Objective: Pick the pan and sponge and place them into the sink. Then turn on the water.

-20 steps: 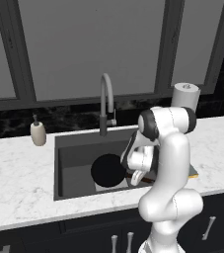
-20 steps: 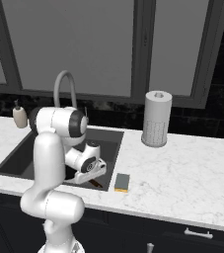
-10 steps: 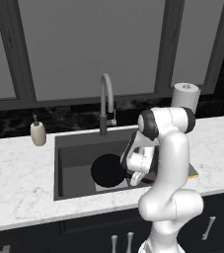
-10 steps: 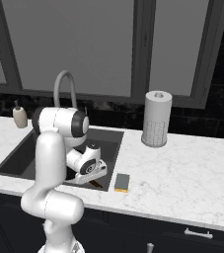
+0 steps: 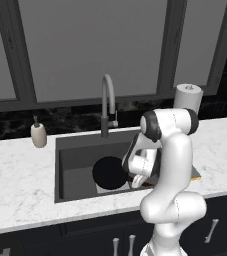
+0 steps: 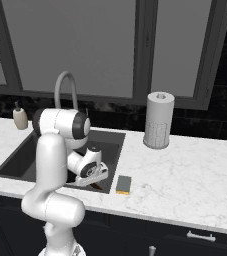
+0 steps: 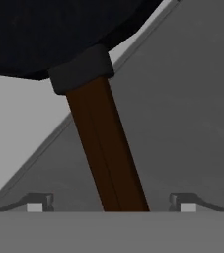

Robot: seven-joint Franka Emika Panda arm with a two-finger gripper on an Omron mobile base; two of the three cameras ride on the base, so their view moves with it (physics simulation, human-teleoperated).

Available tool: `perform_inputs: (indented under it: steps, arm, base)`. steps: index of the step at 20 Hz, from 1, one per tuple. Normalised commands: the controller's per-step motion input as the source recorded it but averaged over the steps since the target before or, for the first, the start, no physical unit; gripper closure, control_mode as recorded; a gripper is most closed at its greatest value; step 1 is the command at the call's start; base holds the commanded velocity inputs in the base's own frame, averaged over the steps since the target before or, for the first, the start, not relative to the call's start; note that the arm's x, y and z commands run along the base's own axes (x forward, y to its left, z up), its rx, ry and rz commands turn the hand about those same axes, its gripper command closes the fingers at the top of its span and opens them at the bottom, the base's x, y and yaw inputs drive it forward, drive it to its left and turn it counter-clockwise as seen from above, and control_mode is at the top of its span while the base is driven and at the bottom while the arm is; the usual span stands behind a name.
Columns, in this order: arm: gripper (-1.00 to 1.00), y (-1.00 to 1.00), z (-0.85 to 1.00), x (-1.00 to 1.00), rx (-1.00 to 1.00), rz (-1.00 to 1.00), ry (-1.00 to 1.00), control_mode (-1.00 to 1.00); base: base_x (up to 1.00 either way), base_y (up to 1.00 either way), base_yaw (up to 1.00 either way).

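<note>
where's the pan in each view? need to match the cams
Left base view: pan lies in the sink, center of the picture, just left of the arm's wrist.
Right base view: I cannot make out the pan; the arm stands in front of the basin.
Hand view: pan's black body fills the top left, its reddish-brown handle running down between the finger tips.
Shared landmark: the gooseneck faucet behind the sink, in both base views.
</note>
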Motion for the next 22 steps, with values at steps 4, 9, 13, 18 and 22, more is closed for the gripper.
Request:
perform_inputs:
  steps: [4, 9, 13, 18, 22]
  arm:
    - [-1.00, 0.00, 0.06, -0.13, 0.00, 0.00, -0.02, -1.00]
    - [-1.00, 0.00, 0.54, -0.43, 0.05, 0.00, -0.17, -1.00]
    - [-1.00, -0.01, 0.67, -0.52, 0.07, 0.00, -0.18, -1.00]
    - [-1.00, 0.00, 0.67, -0.49, 0.06, -0.01, -0.20, -1.00]
    - [-1.00, 0.00, 0.94, -0.34, 0.02, -0.04, -0.19, -1.00]
  base:
    - [0.00, 0.00, 0.00]
    - [0.00, 0.00, 0.00]
    - [0.00, 0.00, 0.00]
    - [0.00, 0.00, 0.00]
    - [0.00, 0.00, 0.00]
